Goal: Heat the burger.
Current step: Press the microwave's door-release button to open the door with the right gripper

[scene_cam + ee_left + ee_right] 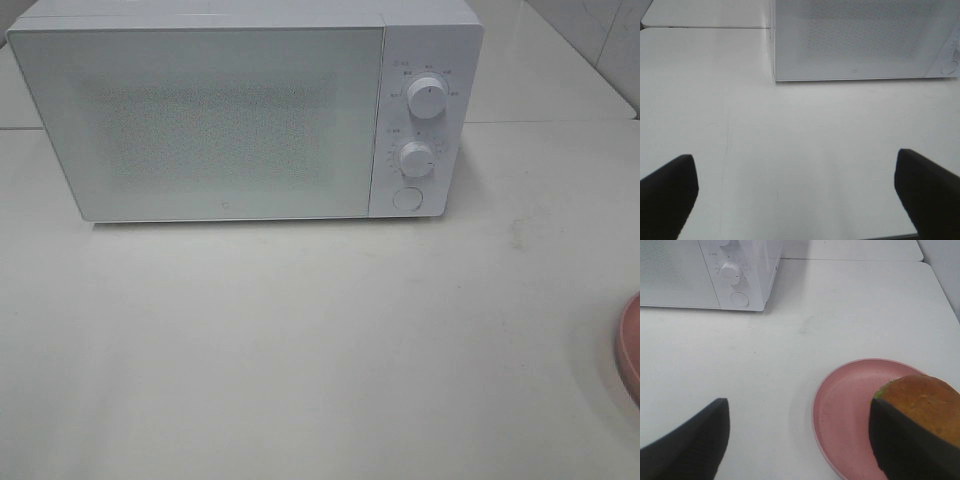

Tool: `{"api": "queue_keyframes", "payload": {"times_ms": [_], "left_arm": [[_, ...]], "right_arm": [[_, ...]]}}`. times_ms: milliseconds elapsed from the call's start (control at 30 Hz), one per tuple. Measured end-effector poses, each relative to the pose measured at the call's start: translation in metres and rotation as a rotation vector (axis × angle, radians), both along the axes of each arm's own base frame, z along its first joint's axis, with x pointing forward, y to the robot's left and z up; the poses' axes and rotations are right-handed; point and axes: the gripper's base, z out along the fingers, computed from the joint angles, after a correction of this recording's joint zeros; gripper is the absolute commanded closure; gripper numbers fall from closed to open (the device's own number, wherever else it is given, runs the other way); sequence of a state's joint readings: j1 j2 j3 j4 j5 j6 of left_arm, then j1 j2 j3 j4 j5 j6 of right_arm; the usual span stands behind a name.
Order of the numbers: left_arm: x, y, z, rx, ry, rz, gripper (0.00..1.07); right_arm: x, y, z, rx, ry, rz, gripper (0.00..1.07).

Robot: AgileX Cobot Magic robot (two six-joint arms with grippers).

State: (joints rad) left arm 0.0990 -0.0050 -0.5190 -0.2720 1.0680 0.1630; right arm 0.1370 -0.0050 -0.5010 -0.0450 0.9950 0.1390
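Right wrist view: one burger [922, 405], one pink plate [840, 415], one microwave [690, 275].

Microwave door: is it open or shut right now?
Shut. The microwave door lies flush with the control panel in the high view, and nothing of the inside shows.

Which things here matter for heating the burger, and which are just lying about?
Job:
- burger
- microwave, door shut
- plate, beneath the burger

Lying about:
- none seen; only the table is left
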Motion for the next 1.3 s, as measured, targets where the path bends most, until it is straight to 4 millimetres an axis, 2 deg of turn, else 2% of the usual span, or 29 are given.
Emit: {"api": "queue_keyframes", "payload": {"times_ms": [533,700,767,967,1033,1233,1300], "left_arm": [[0.000,0.000,0.000,0.000,0.000,0.000,0.07],[0.000,0.000,0.000,0.000,0.000,0.000,0.07],[0.000,0.000,0.000,0.000,0.000,0.000,0.07],[0.000,0.000,0.000,0.000,0.000,0.000,0.07],[0.000,0.000,0.000,0.000,0.000,0.000,0.07],[0.000,0.000,0.000,0.000,0.000,0.000,0.07],[0.000,0.000,0.000,0.000,0.000,0.000,0.07]], "right_arm": [[0.000,0.000,0.000,0.000,0.000,0.000,0.32],[-0.001,0.000,0.008,0.002,-0.015,0.000,0.32],[0.006,0.001,0.015,-0.003,0.021,0.000,0.32],[0.016,0.002,0.017,-0.009,0.062,0.001,0.32],[0.028,0.004,0.019,-0.013,0.084,0.002,0.32],[0.040,0.006,0.022,-0.015,0.091,0.004,0.32],[0.052,0.008,0.023,-0.017,0.102,0.006,0.32]]}}
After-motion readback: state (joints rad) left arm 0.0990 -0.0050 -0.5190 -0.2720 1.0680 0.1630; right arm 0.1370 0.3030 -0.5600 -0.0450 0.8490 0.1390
